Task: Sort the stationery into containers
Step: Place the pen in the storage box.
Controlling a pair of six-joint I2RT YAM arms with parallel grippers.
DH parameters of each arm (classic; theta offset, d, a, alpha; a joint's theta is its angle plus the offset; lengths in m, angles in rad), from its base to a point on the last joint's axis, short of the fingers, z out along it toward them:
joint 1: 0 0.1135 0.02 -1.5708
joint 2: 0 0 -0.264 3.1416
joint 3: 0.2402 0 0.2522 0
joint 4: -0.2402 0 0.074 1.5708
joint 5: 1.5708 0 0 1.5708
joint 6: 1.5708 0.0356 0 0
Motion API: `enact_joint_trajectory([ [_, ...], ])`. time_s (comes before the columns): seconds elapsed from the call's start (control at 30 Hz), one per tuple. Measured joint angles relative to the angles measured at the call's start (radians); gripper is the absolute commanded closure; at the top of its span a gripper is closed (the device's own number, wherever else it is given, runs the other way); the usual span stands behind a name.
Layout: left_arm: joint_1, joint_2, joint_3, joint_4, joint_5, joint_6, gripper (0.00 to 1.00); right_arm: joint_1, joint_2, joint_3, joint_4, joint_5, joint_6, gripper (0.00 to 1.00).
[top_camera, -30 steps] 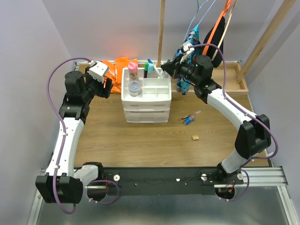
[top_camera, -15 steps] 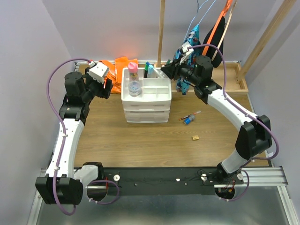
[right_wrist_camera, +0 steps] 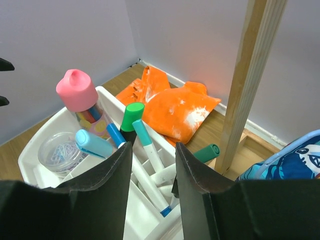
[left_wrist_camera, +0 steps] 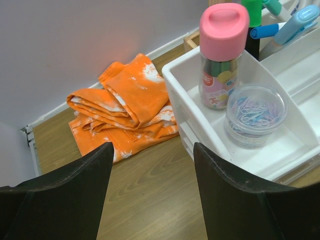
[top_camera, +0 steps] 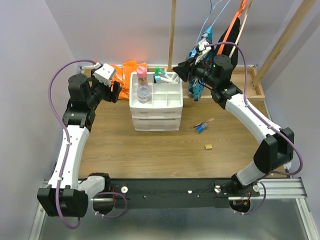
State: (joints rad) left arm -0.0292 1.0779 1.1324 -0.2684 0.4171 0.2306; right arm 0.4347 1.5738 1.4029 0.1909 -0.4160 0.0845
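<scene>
Nearest to me, the tan block (top_camera: pixel 208 146) lies alone on the table (top_camera: pixel 125 145). A little farther, a blue highlighter (top_camera: pixel 200 128) and a thin marker (top_camera: pixel 206 122) lie close together, right of the white drawer unit (top_camera: pixel 155 117). In its top tray the clear jar (left_wrist_camera: pixel 255 112) stands just beside a pink-capped bottle (left_wrist_camera: pixel 222 55), and markers (right_wrist_camera: pixel 150 155) lean in the far compartment. The left gripper (left_wrist_camera: pixel 152 195) is spread wide and empty, left of the unit. The right gripper (right_wrist_camera: pixel 153 195) hangs over the far compartment, fingers apart, holding nothing. The orange cloth (left_wrist_camera: pixel 127 112) lies far left.
</scene>
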Motion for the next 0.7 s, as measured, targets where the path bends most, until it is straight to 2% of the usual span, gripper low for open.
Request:
enact_joint_trajectory([
  [0.17, -0.032, 0.002, 0.006, -0.003, 0.018, 0.000, 0.26, 0.000, 0.000, 0.001, -0.012, -0.009, -0.005, 0.56],
  [0.43, -0.042, 0.016, 0.031, -0.010, 0.029, -0.005, 0.27, 0.009, 0.000, 0.001, -0.048, -0.073, -0.097, 0.72],
  [0.57, -0.068, 0.043, 0.080, -0.015, 0.051, -0.013, 0.31, 0.019, 0.001, 0.011, -0.090, -0.105, -0.148, 0.80],
  [0.7, -0.144, 0.100, 0.179, -0.029, 0.077, -0.004, 0.36, 0.032, 0.018, 0.060, -0.135, -0.135, -0.193, 0.87],
])
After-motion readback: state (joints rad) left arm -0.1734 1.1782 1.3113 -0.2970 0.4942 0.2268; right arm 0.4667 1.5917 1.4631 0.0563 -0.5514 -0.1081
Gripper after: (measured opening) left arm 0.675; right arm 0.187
